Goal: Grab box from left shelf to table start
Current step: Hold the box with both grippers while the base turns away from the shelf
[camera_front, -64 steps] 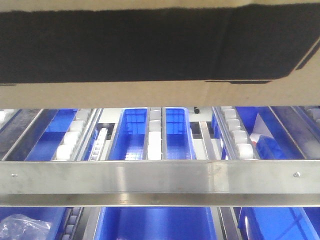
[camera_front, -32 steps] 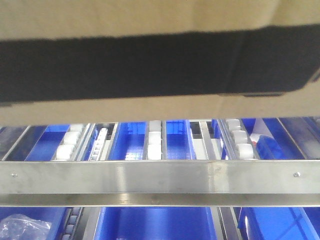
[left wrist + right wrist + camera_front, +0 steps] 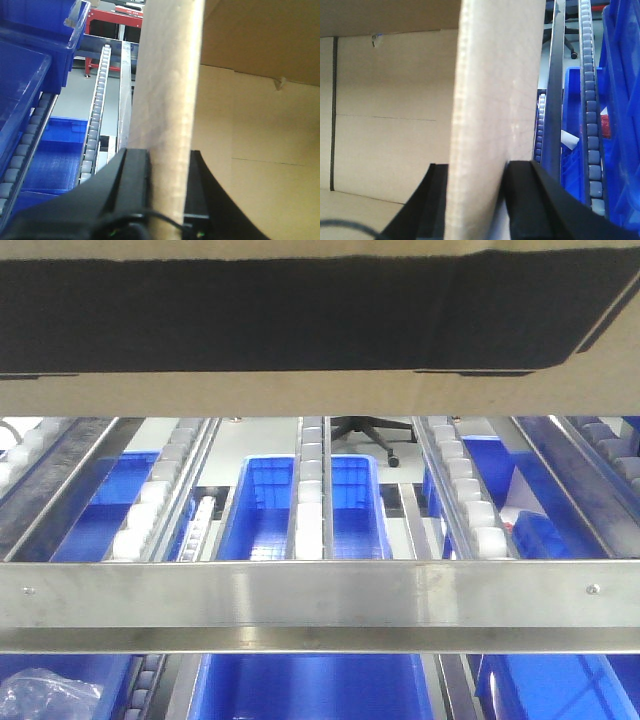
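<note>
Front view: the box [image 3: 320, 330] spans the top of the frame, above the shelf [image 3: 320, 605] rail and its rollers [image 3: 310, 510]; blue bins [image 3: 265, 505] sit beneath. Left wrist view: the left gripper [image 3: 167, 172] jaws clamp the box's side wall, one finger on each face. Right wrist view: the right gripper [image 3: 477, 182] jaws pinch the opposite wall likewise.
</note>
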